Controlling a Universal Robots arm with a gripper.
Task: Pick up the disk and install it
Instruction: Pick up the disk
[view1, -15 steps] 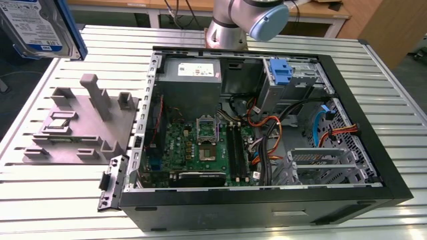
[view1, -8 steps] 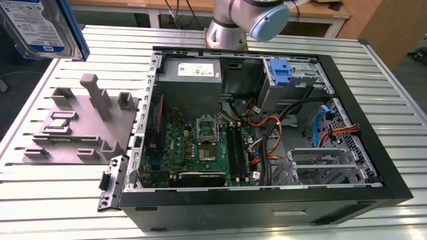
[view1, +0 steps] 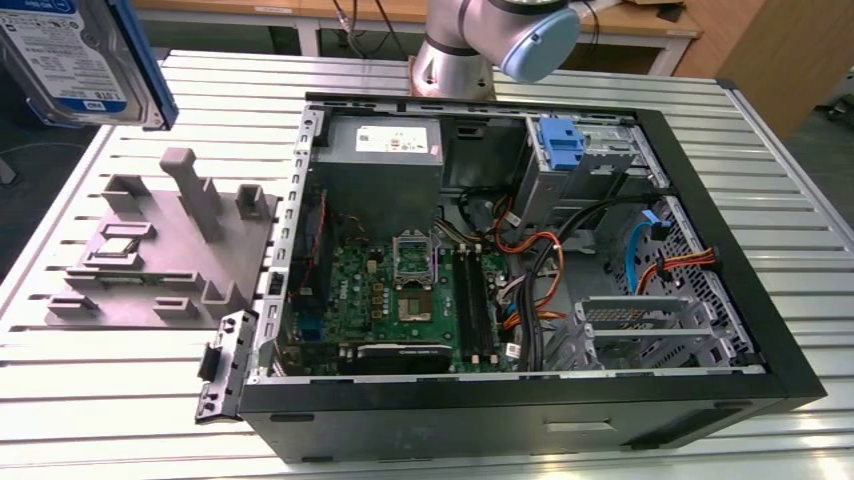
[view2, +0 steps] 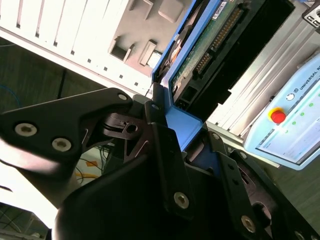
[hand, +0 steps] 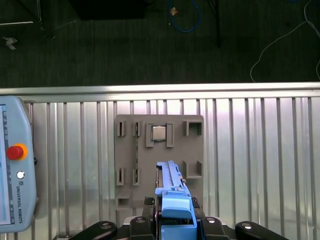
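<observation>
My jaws are shut tight on the disk. One black side presses on each side of its blue frame (the second wrist view shows this best).

The disk is up in the air and does not touch the bench. In the exterior view it hangs in the top corner on the exterior view's left, with its blue-and-white label facing the camera. In the first wrist view I look down its thin edge. Right under it is the grey holder plate, with its posts and slots. A small square chip sits in one slot.

A control pad with a red button lies on the bench, near the plate.

The open black computer case lies on the bench, just beside the plate on the exterior view's right and well apart from the disk. Inside it I see a green board, a grey power box, lots of wires and a blue bracket in a far bay. The arm stands behind the case.
</observation>
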